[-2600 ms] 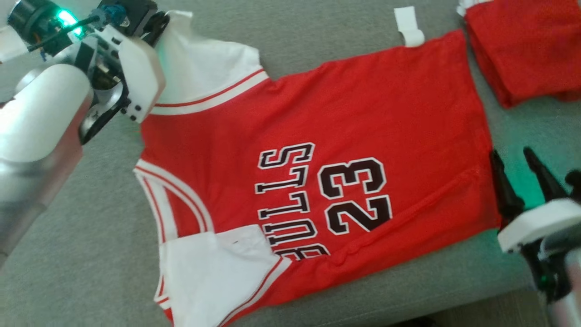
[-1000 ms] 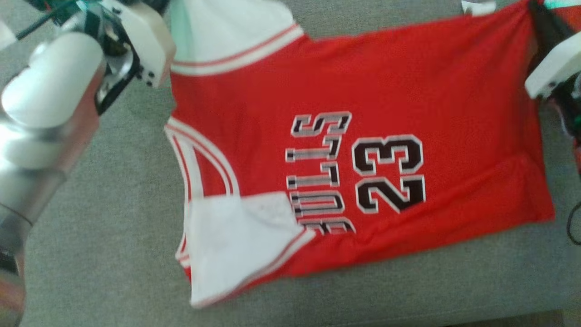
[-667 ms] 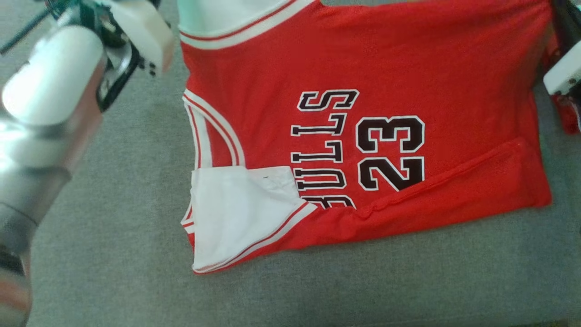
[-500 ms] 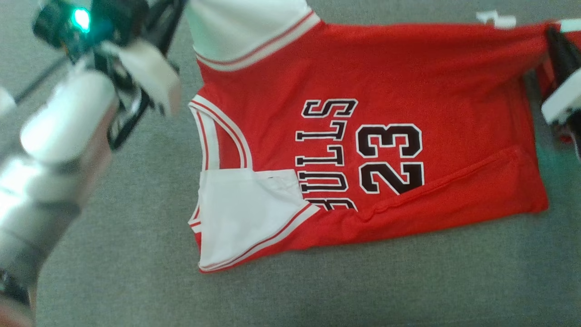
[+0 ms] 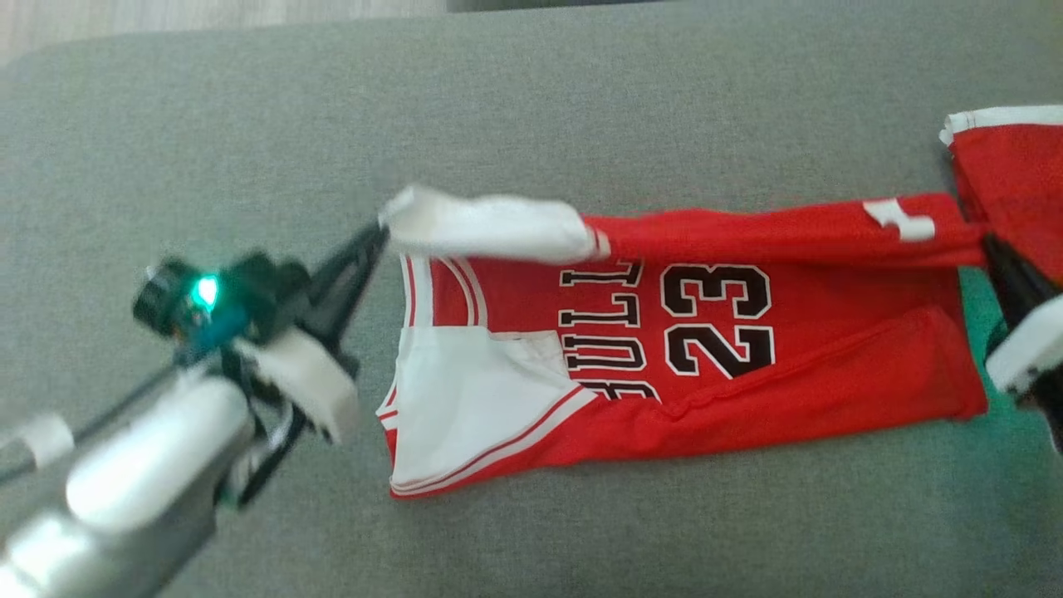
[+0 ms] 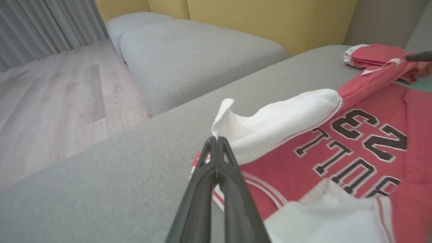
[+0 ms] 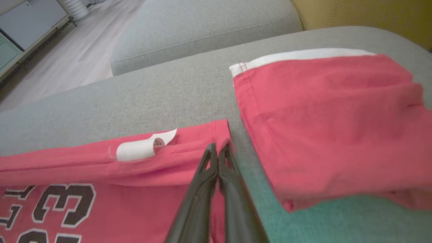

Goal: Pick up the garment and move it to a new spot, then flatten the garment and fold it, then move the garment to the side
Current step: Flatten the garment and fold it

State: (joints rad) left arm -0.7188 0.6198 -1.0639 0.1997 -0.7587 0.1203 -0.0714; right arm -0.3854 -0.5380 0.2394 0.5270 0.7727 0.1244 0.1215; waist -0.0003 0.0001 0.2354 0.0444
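Grey sofa seat (image 5: 531, 100) bore a folded red garment (image 5: 1009, 166) at its right end; yellow backrest (image 6: 270, 20), wood floor (image 6: 50, 98), grey curtain (image 6: 40, 27) beyond it

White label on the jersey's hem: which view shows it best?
Right wrist view: the white label lies close and sharp, curled on the red jersey hem. The head view shows it small and blurred; the left wrist view, as a distant white fleck.

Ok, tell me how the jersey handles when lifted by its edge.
Likely floppy: the jersey edge curls and folds over between the left end effector and the right end effector. Probably light: two fingertip pinches hold it up. It may drag on the woven cushion.
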